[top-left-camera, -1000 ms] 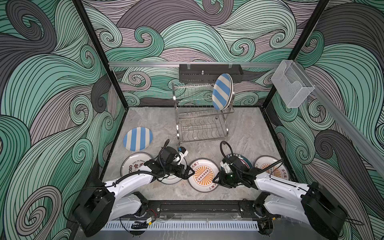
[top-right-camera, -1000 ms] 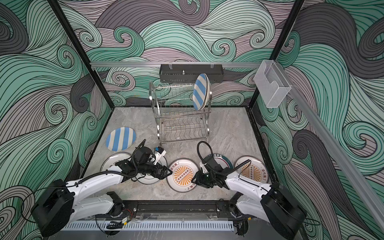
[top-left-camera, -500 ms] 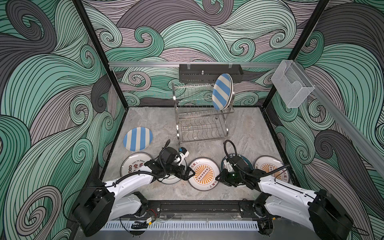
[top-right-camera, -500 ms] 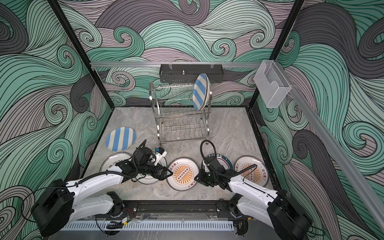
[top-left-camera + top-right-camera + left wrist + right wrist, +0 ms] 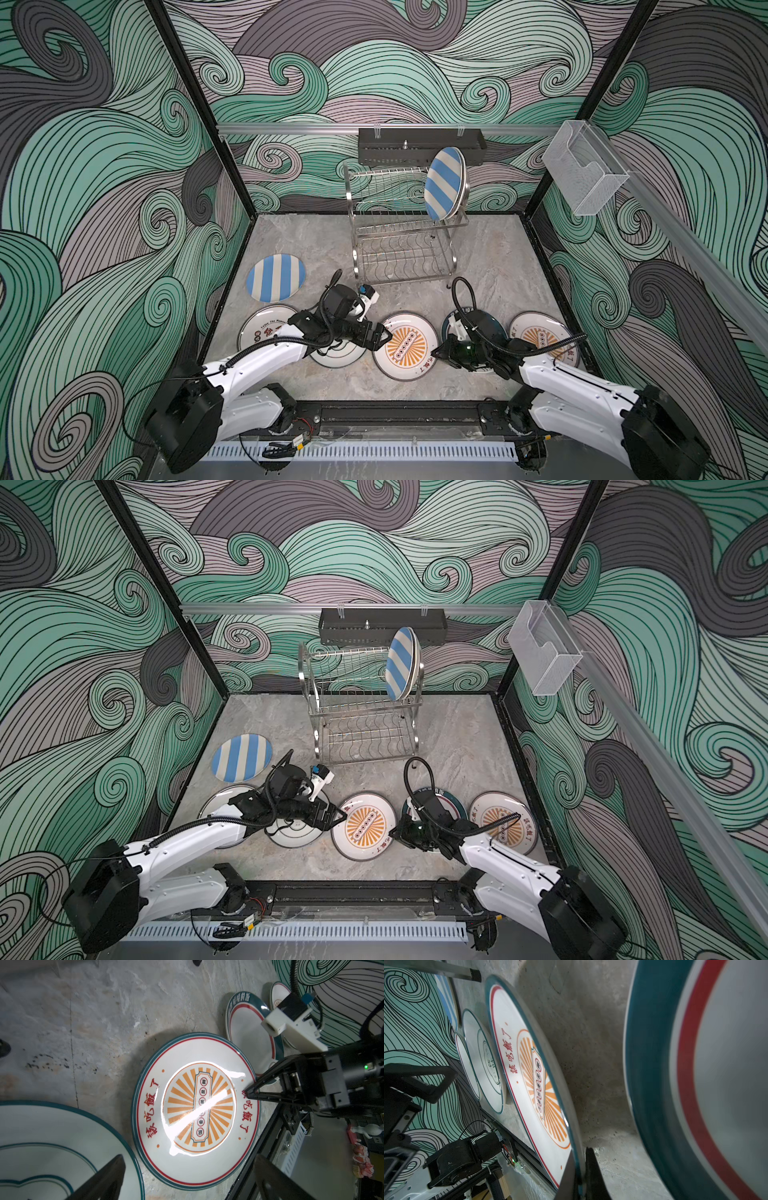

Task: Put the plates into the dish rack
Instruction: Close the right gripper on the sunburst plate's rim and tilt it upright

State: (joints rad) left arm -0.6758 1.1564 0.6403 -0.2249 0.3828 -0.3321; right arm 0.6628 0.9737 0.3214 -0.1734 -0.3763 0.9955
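Several plates lie flat on the grey table. Around the rim of the middle orange sunburst plate my right gripper is shut, one finger above and one below. My left gripper hangs open over that plate's opposite rim. The other plates are a striped one, a white one with characters, a white green-lined one, a dark-green-rimmed one and another sunburst one. The dish rack holds one striped plate upright on its top tier.
A black perforated tray hangs on the back wall behind the rack. A white mesh basket hangs on the right rail. A black rail runs along the front edge. Patterned walls close in three sides.
My right gripper has closed on the rim of the middle sunburst plate. The left arm has risen slightly.
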